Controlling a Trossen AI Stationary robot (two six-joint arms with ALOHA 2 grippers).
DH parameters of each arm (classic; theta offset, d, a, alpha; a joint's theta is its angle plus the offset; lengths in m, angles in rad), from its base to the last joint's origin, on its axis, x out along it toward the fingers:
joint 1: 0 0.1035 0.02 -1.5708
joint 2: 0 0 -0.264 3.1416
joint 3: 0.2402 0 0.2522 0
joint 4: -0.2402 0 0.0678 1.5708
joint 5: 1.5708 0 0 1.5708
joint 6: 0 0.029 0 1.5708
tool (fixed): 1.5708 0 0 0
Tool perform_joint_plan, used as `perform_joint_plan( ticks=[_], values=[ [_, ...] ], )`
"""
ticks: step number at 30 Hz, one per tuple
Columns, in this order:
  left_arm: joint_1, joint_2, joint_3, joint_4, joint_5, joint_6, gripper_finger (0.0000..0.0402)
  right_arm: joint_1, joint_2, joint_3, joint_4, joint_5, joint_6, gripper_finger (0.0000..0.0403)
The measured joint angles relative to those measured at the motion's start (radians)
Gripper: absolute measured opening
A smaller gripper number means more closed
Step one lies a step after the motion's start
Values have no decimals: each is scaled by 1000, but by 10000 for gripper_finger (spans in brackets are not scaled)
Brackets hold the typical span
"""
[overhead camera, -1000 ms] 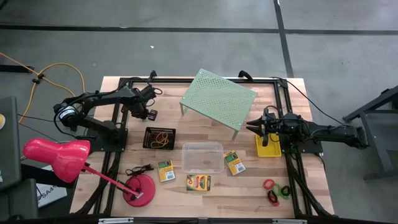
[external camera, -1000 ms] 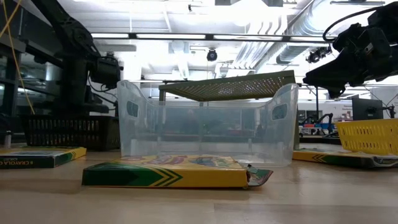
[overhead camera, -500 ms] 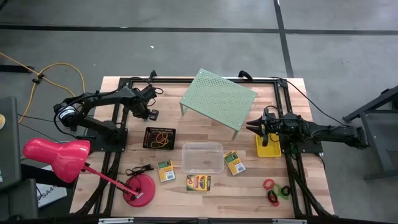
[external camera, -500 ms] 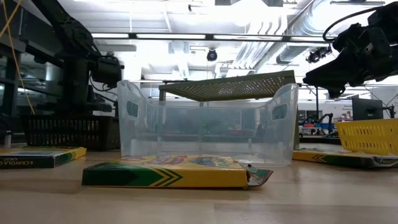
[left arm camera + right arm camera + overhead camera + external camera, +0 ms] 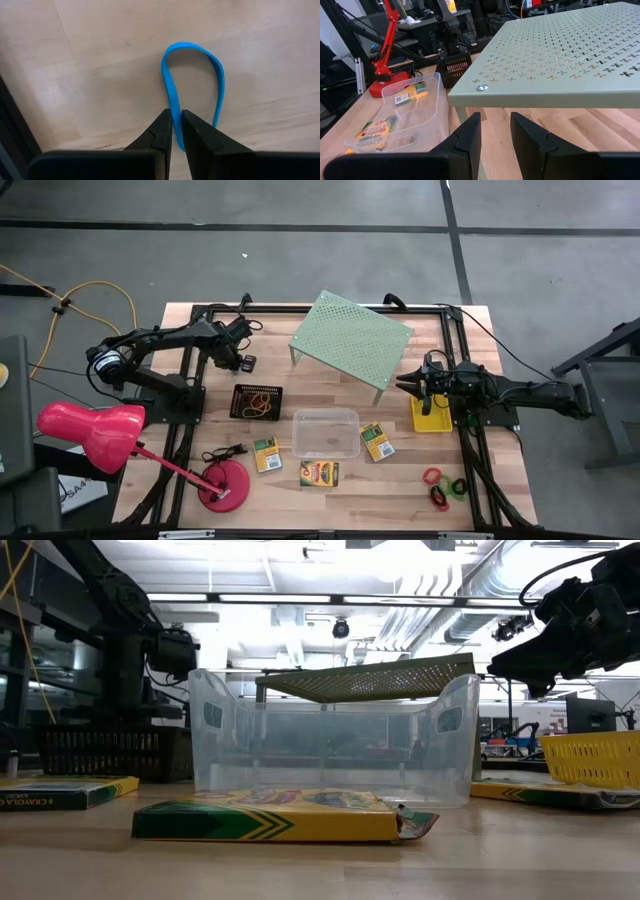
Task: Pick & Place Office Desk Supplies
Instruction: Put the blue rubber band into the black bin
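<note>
Up at ten o'clock on the worktop (image 5: 500,490), the left tool (image 5: 175,131) pinches a blue rubber band (image 5: 192,85), its loop lying flat on the wood. Over at three o'clock, the right tool (image 5: 493,131) hovers narrowly parted and empty above the yellow basket (image 5: 431,417). Card boxes (image 5: 320,473) surround the clear tub (image 5: 326,433) near six; the black mesh tray (image 5: 257,401) sits towards nine.

In the left wrist view, part of the blue rubber band (image 5: 192,82) is hidden behind the dark fingers (image 5: 162,132). From above, the bands inside the black mesh tray (image 5: 257,401) are too small to count. The yellow basket (image 5: 592,758) is cut off by the low view's edge.
</note>
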Motion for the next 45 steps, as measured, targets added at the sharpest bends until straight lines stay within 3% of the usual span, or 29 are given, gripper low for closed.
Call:
perform_joint_plan(
  ticks=[11, 22, 38, 45],
  values=[
    [0, 0, 0, 0, 0, 0, 3, 0, 0, 0, 0, 0, 0, 94],
    [-16, -15, 0, -6, -6, 0, 1, 0, 0, 0, 0, 0, 0, 94],
    [-16, -313, 7, -67, -32, 63, 0, 0, 0, 0, 0, 0, 0, 94],
    [-16, -385, 7, -64, -32, 98, 0, 0, 0, 0, 0, 0, 0, 94]
  ],
)
